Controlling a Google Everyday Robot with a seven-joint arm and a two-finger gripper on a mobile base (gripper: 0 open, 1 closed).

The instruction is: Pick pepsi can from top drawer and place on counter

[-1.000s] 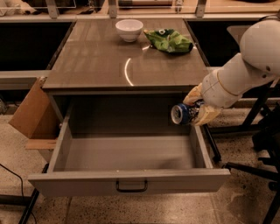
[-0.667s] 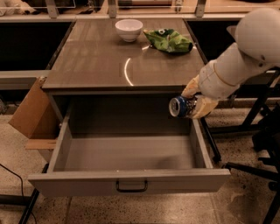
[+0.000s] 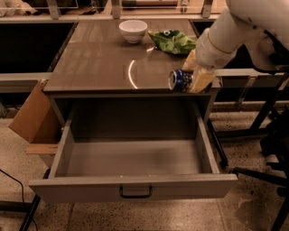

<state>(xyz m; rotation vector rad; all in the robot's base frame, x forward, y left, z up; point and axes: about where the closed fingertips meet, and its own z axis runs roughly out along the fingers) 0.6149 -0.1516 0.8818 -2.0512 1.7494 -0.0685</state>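
My gripper is shut on the pepsi can, a dark-blue can with a silver end. The can lies sideways in my yellowish fingers, its end facing left. It hangs at the front right edge of the counter, at about counter height and above the right back part of the drawer. The top drawer is pulled fully open below, grey inside, with nothing in it. Its dark bar handle is on the front panel. My white arm comes in from the upper right.
A white bowl and a green snack bag sit at the back of the counter. A cardboard box leans at the cabinet's left. Dark chair or stand legs stand on the right. A pale ledge with metal posts runs behind.
My gripper has lifted the pepsi can up out of the drawer and slightly back, from beside the drawer's right wall to counter-edge height.
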